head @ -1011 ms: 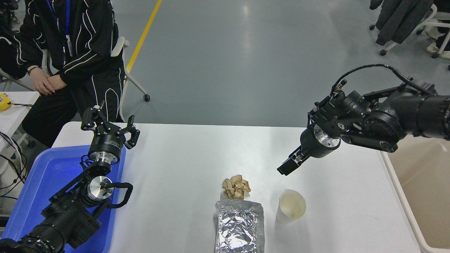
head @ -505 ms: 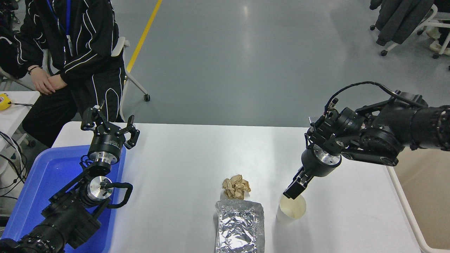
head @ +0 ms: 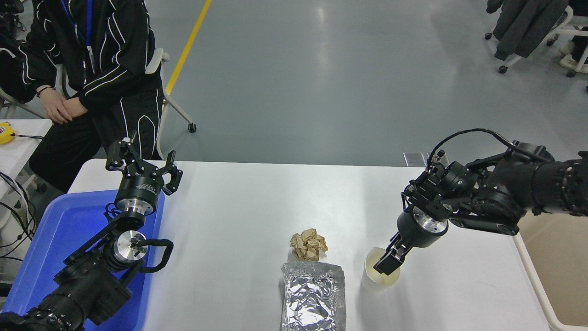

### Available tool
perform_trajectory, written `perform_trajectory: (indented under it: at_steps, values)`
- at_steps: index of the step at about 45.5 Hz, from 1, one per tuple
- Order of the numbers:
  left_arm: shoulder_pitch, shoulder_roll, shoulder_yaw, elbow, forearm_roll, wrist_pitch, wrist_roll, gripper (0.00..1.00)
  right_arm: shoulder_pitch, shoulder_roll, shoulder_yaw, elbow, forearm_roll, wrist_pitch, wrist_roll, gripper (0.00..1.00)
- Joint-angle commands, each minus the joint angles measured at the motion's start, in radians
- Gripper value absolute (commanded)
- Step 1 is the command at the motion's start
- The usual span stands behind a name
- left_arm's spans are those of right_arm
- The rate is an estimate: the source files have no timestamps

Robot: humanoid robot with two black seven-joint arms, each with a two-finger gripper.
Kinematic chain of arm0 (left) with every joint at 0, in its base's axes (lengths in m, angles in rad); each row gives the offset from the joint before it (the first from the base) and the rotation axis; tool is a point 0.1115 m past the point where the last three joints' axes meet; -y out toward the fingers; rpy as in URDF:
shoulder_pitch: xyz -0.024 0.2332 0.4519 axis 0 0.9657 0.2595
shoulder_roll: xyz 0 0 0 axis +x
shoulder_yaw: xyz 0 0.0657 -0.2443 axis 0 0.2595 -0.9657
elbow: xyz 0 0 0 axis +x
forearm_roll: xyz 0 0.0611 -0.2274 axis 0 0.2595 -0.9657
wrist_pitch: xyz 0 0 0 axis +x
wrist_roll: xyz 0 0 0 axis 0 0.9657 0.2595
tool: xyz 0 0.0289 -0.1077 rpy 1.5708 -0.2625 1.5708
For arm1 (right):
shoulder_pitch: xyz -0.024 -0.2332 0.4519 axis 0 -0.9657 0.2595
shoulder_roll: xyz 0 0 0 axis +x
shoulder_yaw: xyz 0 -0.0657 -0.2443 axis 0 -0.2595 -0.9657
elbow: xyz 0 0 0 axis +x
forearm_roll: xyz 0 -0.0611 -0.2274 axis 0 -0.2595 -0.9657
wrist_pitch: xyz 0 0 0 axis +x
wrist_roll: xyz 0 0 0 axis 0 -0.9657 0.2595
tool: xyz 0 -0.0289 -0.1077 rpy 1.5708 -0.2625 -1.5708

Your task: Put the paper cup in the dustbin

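The paper cup (head: 369, 277) stands upright on the white table (head: 239, 216), front right of centre, white outside and cream inside. My right gripper (head: 387, 265) comes in from the right and points down, with its tip in the cup's mouth, at the rim. Whether it grips the cup does not show from this angle. The dustbin (head: 529, 268), a beige tub with a thick pale rim, stands off the table's right edge, partly behind my right arm. My left gripper (head: 143, 166) is parked at the lower left, open and empty.
A crumpled brown paper ball (head: 308, 244) and a silver foil packet (head: 313, 296) lie just left of the cup. A blue plastic tray (head: 55, 239) sits at the table's left under my left arm. A person sits at the far left.
My right gripper has come down and towards me, from above the table behind the cup into the cup's mouth. The cup has not moved. The left arm is still.
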Motion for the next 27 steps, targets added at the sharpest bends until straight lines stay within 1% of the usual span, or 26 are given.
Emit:
perform_trajectory:
  at_steps: [1,5,8,11,12,14,20,21,24,27]
  values:
    - [0.0,-0.001,0.0,0.0,0.0,0.0,0.0,1.0,-0.047,0.002,0.001,-0.067,-0.001,-0.034,0.002,0.75]
    - [0.0,-0.001,0.0,0.0,0.0,0.0,0.0,1.0,-0.065,0.008,0.0,-0.098,-0.001,-0.039,0.002,0.71]
    - [0.0,-0.001,0.0,0.0,0.0,0.0,0.0,1.0,-0.069,0.008,-0.002,-0.101,-0.001,-0.039,0.004,0.63]
    - [0.0,-0.001,0.0,0.0,0.0,0.0,0.0,1.0,-0.07,0.008,-0.007,-0.101,-0.001,-0.039,0.004,0.53]
    - [0.0,-0.001,0.0,0.0,0.0,0.0,-0.001,1.0,-0.07,0.008,-0.011,-0.101,-0.001,-0.039,0.002,0.48]
    - [0.0,-0.001,0.0,0.0,0.0,0.0,-0.001,1.0,-0.07,0.008,-0.026,-0.101,0.0,-0.037,0.002,0.35]
    - [0.0,-0.001,0.0,0.0,0.0,0.0,-0.001,1.0,-0.076,0.007,-0.037,-0.103,0.011,-0.037,0.004,0.02]
    - [0.0,-0.001,0.0,0.0,0.0,0.0,0.0,1.0,-0.078,0.007,-0.037,-0.103,0.011,-0.037,0.004,0.0]
    - [0.0,-0.001,0.0,0.0,0.0,0.0,0.0,1.0,-0.078,0.004,-0.037,-0.103,0.01,-0.037,0.008,0.0]
    - [0.0,-0.001,0.0,0.0,0.0,0.0,0.0,1.0,-0.078,0.004,-0.037,-0.103,0.008,-0.039,0.037,0.0]
